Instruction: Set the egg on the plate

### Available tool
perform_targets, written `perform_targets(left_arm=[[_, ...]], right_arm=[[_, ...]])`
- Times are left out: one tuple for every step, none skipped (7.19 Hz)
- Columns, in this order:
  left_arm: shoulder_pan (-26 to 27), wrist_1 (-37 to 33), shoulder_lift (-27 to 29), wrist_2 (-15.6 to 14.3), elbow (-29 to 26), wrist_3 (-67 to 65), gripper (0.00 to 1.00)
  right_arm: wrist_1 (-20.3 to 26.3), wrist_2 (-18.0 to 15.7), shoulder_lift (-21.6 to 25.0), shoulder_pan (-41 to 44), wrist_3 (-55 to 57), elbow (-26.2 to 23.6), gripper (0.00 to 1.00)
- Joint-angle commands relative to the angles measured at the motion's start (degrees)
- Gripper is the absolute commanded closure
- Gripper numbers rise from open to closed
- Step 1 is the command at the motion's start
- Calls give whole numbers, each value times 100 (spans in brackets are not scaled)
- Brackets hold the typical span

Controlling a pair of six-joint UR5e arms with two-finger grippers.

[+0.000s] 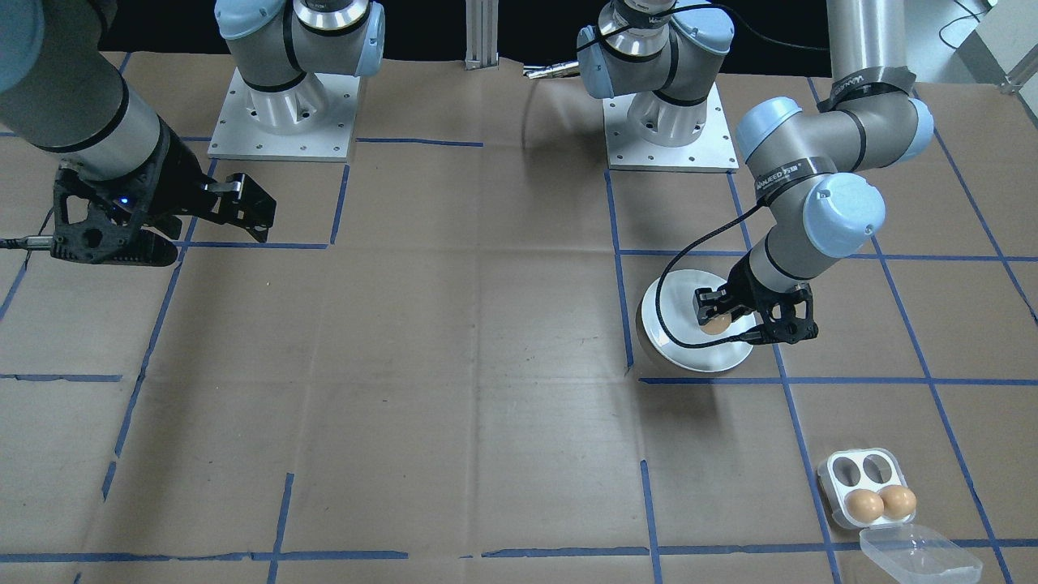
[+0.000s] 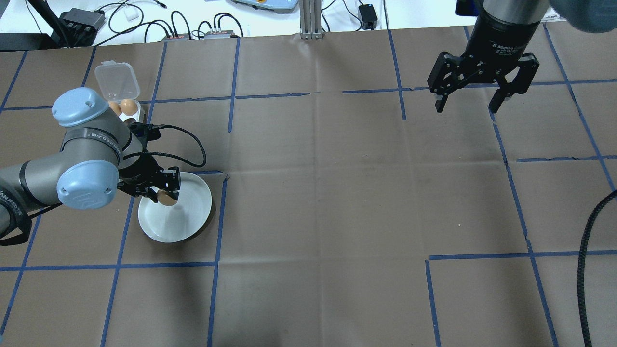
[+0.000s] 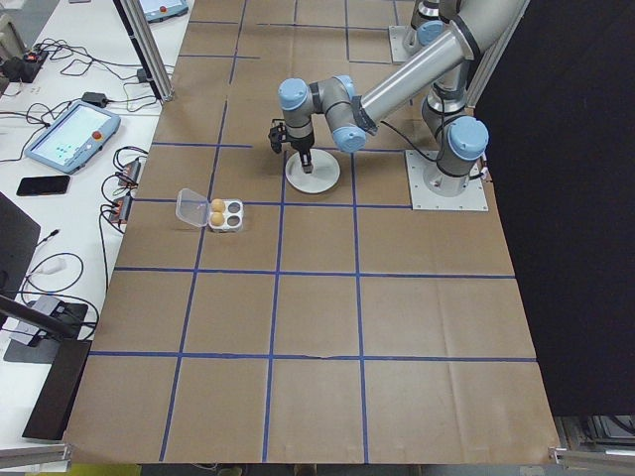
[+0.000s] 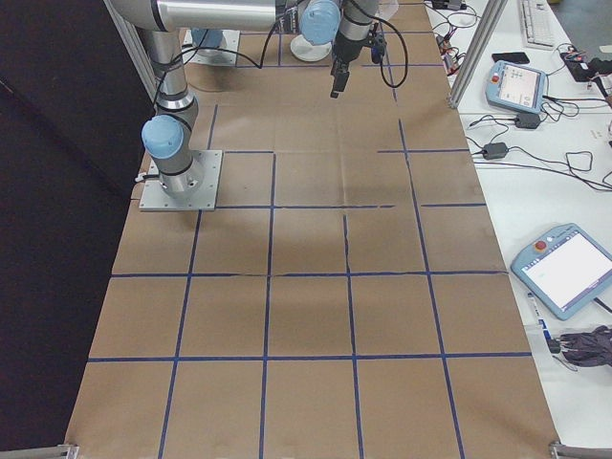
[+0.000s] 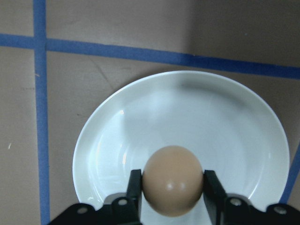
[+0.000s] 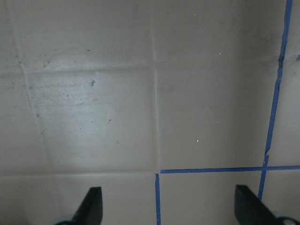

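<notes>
A brown egg point(image 5: 172, 180) is still between the two fingers of my left gripper point(image 5: 172, 197), which is opening to let it go. It hangs low over the round white plate point(image 5: 197, 112), toward the plate's edge nearest the wrist; I cannot tell whether it touches. The overhead view shows the same egg point(image 2: 166, 197) over the plate point(image 2: 185, 219), and in the front view the left gripper point(image 1: 718, 321) is above the plate point(image 1: 673, 353). My right gripper point(image 2: 467, 106) hovers open and empty far off on the other side of the table, and its wrist view shows only bare paper.
A clear four-hollow egg tray point(image 1: 866, 487) with two brown eggs and its lid open lies near the plate, beyond my left arm point(image 2: 87, 159). Blue tape lines grid the brown paper table. Cables and devices lie past the far edge.
</notes>
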State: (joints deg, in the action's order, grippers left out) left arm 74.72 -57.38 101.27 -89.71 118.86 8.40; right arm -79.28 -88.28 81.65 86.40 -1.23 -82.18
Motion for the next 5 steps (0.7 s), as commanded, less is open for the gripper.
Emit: perform_targets(left_arm=[[16, -45, -220, -11, -64, 65, 0], [16, -89, -370, -11, -204, 74, 0], [16, -220, -554, -11, -422, 178, 0], [-27, -508, -599, -11, -738, 554, 0], [-115, -929, -504, -11, -1280, 966, 0]], right_arm=[[0, 4, 0, 0, 0, 0, 0], [0, -5, 0, 0, 0, 0, 0], [0, 4, -8, 0, 0, 0, 0], [0, 4, 0, 0, 0, 0, 0], [0, 4, 0, 0, 0, 0, 0]])
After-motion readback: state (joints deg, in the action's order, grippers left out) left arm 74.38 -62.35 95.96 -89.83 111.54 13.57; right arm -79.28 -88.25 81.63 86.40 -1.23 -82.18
